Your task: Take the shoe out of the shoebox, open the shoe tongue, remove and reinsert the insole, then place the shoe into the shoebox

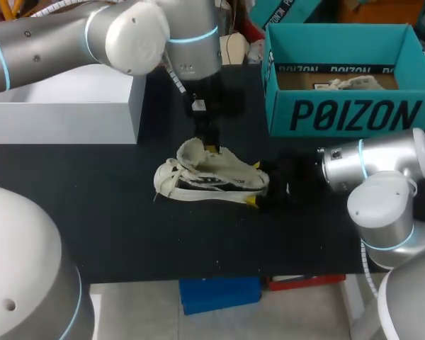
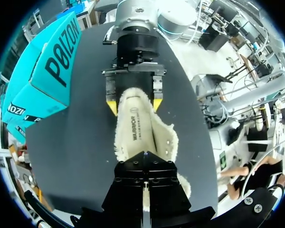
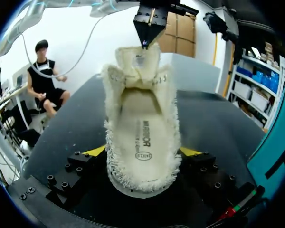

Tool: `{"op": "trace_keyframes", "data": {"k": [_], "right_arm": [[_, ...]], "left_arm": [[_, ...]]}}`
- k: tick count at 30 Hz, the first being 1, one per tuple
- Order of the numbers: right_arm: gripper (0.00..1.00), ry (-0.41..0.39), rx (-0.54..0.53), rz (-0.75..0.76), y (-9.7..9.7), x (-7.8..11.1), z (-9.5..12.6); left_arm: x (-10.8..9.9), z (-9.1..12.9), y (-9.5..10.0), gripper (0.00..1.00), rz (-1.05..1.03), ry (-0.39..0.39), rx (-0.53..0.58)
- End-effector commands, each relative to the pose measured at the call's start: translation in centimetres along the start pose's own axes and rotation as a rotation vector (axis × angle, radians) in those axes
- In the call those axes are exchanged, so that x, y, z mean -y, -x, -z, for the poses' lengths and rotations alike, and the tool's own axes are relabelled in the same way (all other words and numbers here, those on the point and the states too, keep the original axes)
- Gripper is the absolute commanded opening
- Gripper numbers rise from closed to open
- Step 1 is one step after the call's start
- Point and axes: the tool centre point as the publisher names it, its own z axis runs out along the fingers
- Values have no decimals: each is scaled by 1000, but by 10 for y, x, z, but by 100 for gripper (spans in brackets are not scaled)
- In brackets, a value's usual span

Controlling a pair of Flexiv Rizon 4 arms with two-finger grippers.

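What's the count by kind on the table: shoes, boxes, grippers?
Shoes: 1, the shoe
Boxes: 2, teal box and white box
Grippers: 2, left gripper and right gripper, both shut on the shoe
Total: 5
Not counted: pale stuff inside the teal box, can't tell what it is.

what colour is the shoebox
The shoebox is teal with black lettering, clearest in the head view.
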Motion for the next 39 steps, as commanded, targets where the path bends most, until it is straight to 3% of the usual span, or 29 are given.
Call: {"op": "trace_keyframes", "data": {"k": [1,18,39], "right_arm": [[0,-3,1,-1,0,0,-2],[0,-3,1,-1,0,0,-2],[0,-3,1,-1,0,0,-2]], "left_arm": [[6,-14,11,0,-8,10,-20],[6,-65,12,0,-34,-20,-83],[16,-112,-4,0,-41,-53,-158]]}}
